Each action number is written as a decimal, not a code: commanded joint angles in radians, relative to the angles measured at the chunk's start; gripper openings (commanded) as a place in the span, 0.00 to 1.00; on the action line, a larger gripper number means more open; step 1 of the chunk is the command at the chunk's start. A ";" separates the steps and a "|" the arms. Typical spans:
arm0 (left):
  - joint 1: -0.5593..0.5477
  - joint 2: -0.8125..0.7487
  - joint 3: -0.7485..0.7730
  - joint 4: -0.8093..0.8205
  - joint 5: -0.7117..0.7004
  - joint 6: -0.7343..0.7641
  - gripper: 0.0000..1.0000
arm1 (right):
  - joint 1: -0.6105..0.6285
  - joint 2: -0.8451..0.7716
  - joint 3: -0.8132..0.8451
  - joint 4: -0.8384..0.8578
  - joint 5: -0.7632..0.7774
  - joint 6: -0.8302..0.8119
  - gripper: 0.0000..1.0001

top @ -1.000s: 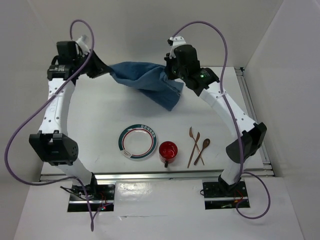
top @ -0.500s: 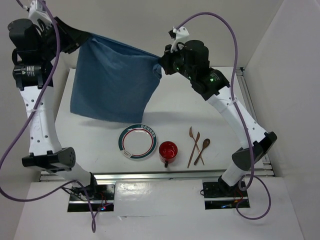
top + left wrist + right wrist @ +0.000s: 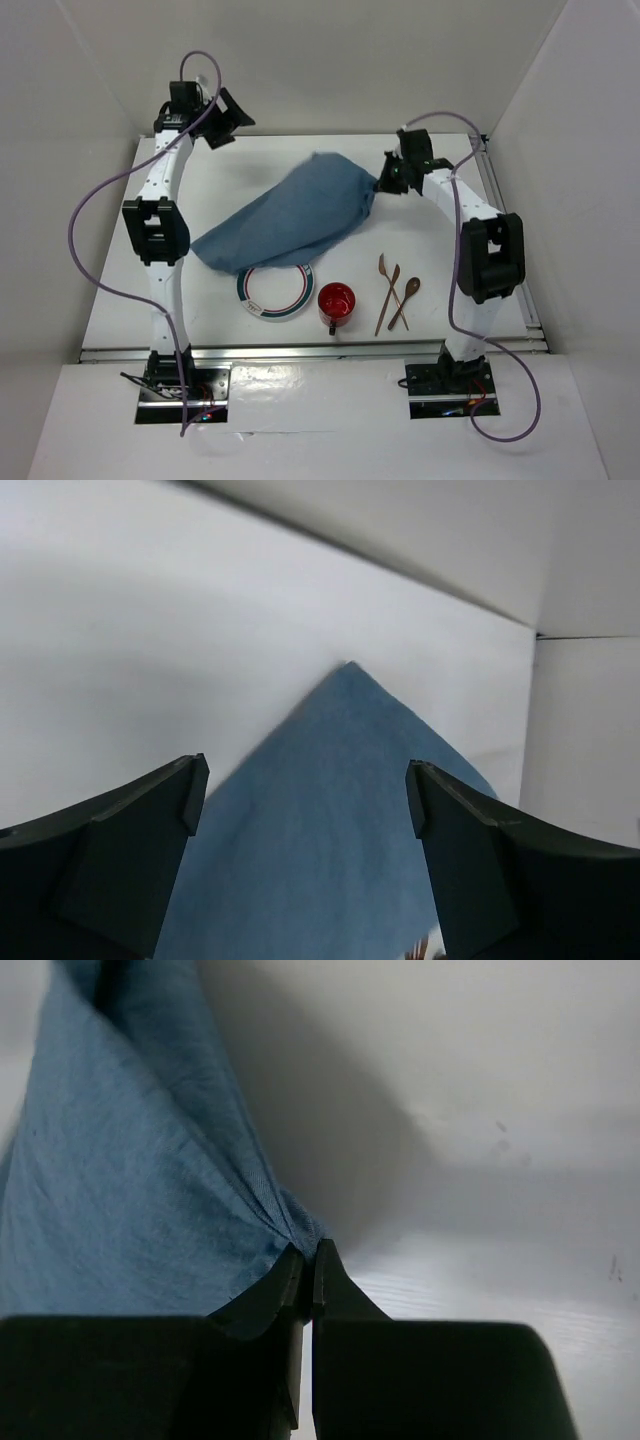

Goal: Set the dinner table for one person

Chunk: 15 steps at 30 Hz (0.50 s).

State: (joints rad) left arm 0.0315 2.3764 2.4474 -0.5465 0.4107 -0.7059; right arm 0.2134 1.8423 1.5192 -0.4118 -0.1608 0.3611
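The blue cloth placemat [image 3: 290, 215] lies slumped across the middle of the white dinner table [image 3: 205, 320], and its near edge covers the top of the plate [image 3: 275, 292]. My right gripper [image 3: 383, 181] is shut on the cloth's right corner; in the right wrist view the jaws [image 3: 307, 1257] pinch a bunched fold of the cloth [image 3: 120, 1190]. My left gripper [image 3: 226, 118] hangs open at the far left, apart from the cloth. In the left wrist view the wide jaws [image 3: 305, 785] hold nothing, and the cloth [image 3: 340, 810] lies below them.
A red cup [image 3: 336, 302] stands right of the plate near the front edge. Wooden utensils [image 3: 396, 290] lie right of the cup. White walls close in the table at the back and both sides, and an aluminium rail [image 3: 300, 349] runs along the front.
My left gripper opened and let go of the cloth corner. The cloth, held up and spread before, dropped onto the table and the plate's edge. The right gripper came down, still gripping its corner.
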 commanded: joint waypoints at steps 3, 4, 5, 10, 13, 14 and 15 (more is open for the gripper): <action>0.019 -0.253 -0.042 -0.038 -0.068 0.121 1.00 | -0.055 0.047 -0.080 0.015 -0.049 0.110 0.00; 0.019 -0.279 -0.066 -0.112 -0.082 0.137 1.00 | -0.068 0.057 -0.091 0.015 -0.049 0.110 0.00; 0.019 -0.342 -0.152 -0.144 -0.110 0.147 0.96 | -0.068 0.057 -0.091 0.015 -0.049 0.110 0.00; 0.028 -0.563 -0.569 -0.246 -0.236 0.148 0.80 | -0.098 0.077 -0.057 0.005 -0.085 0.110 0.00; 0.062 -0.728 -0.882 -0.228 -0.335 0.068 0.83 | -0.108 0.077 -0.033 -0.005 -0.117 0.101 0.00; 0.074 -0.764 -0.954 -0.207 -0.326 0.050 0.86 | -0.108 0.077 -0.033 -0.005 -0.117 0.101 0.00; 0.087 -0.793 -1.081 -0.190 -0.288 0.028 0.88 | -0.108 0.077 -0.033 -0.005 -0.137 0.101 0.00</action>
State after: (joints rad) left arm 0.0761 1.6043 1.5661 -0.7029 0.1669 -0.6155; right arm 0.1177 1.9415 1.4391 -0.4343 -0.2535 0.4561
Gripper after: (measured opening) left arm 0.870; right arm 0.045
